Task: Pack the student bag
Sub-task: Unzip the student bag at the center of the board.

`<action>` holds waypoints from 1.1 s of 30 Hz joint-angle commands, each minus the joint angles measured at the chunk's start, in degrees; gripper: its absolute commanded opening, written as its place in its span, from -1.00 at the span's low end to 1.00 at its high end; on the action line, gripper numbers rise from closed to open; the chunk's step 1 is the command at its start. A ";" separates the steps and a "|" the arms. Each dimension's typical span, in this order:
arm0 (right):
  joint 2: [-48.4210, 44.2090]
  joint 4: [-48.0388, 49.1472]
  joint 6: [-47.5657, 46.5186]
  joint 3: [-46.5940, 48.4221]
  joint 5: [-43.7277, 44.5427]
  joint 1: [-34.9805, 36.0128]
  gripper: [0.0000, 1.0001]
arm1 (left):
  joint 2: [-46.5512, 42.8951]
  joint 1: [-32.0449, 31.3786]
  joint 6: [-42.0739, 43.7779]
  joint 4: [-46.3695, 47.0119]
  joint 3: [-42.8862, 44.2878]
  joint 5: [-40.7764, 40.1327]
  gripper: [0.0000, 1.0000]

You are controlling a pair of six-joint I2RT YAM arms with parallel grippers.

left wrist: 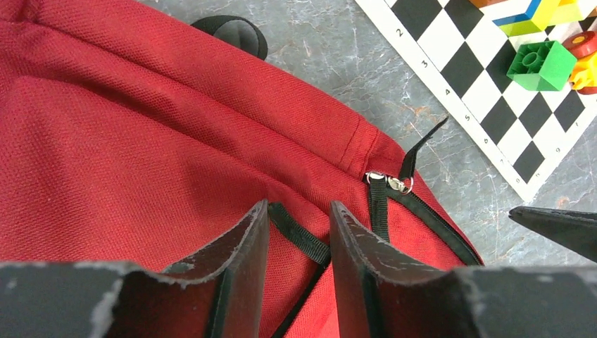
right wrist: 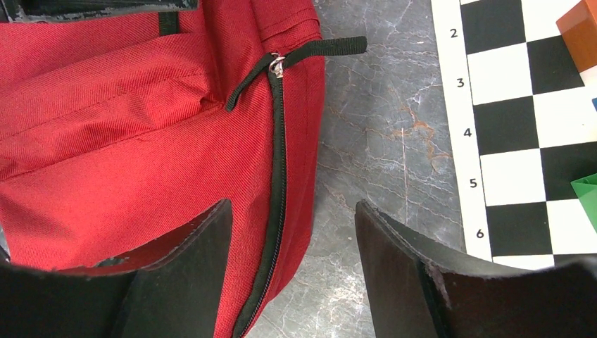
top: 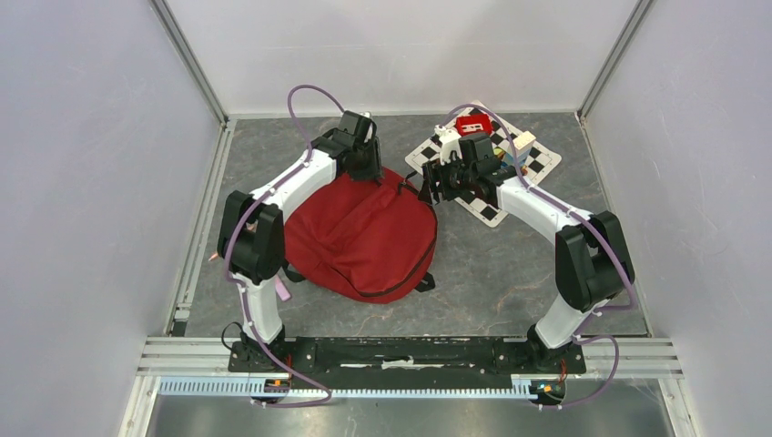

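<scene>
The student bag (top: 360, 232) was lying flat on the table (top: 492, 264), centre-left. The stretch of zipper (right wrist: 279, 141) in view was closed, so by the look of it nothing was packed yet.

The left gripper (left wrist: 300, 205) sat at the bag's top edge with its jaws a narrow gap apart, straddling a black strap (left wrist: 299, 236) but not visibly pinching it. The right gripper (right wrist: 292, 204) hung over the bag's side, jaws wide apart and holding nothing.

My take: the left should bite that strap squarely to anchor the fabric. The right should take the zipper pull (left wrist: 394, 183) by its tab — then run it along the track, not upward, or the bag just slides. Toys sat on the checkerboard mat (top: 537, 164).
</scene>
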 commanded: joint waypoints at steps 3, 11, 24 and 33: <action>0.53 1.25 -0.38 2.00 -1.18 0.29 0.38 | 0.35 0.11 -2.26 2.65 -0.17 2.24 -0.37; 4.23 2.43 -1.21 5.09 -0.16 0.29 0.39 | -3.45 0.13 -3.35 5.03 -4.48 0.77 -0.96; 19.50 0.48 -3.14 20.45 -2.87 2.75 0.20 | -9.71 0.13 -4.63 8.61 -11.45 -0.47 -0.96; 20.92 -1.79 -3.75 21.96 -0.23 2.67 -1.00 | -18.85 0.16 -4.00 12.68 -22.94 -3.52 -0.96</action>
